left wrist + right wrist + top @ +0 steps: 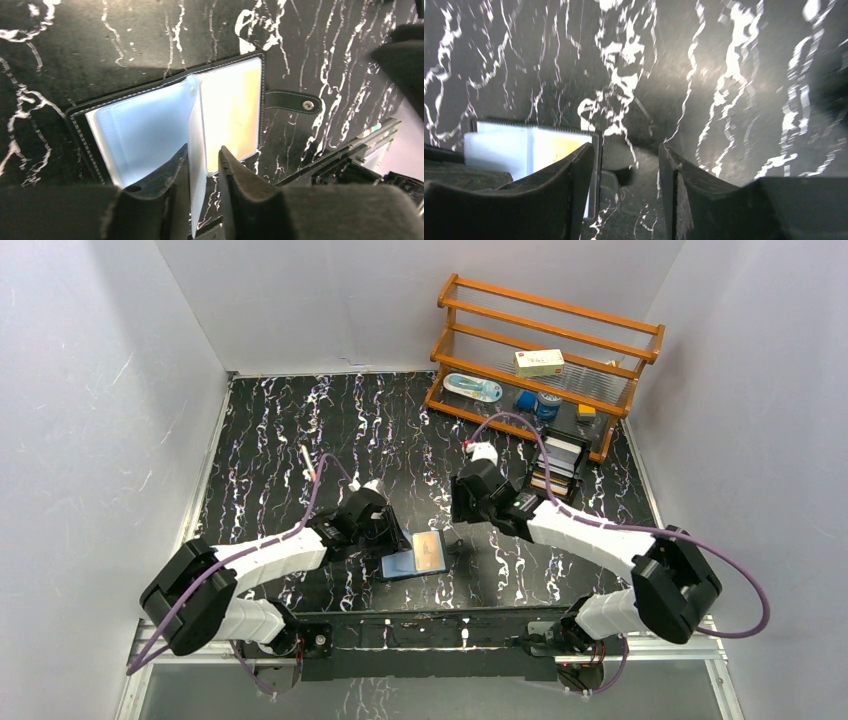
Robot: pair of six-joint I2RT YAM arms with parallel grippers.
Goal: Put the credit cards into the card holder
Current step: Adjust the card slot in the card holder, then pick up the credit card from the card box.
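Observation:
The black card holder (412,558) lies open on the table between the arms, and a tan-orange credit card (235,112) shows in its right pocket. A clear inner sleeve (197,150) stands up from its fold. My left gripper (204,150) straddles that sleeve: the left finger touches it and a narrow gap remains at the right finger. In the top view this gripper (392,530) sits at the holder's left edge. My right gripper (626,147) is open and empty, low over the table just right of the holder (531,145), with the snap tab (616,177) on the table below it.
A black open-topped box (560,465) holding flat things stands at the right, in front of a wooden rack (545,360) with small items. A thin white stick (310,462) lies at the left. White walls close in the table.

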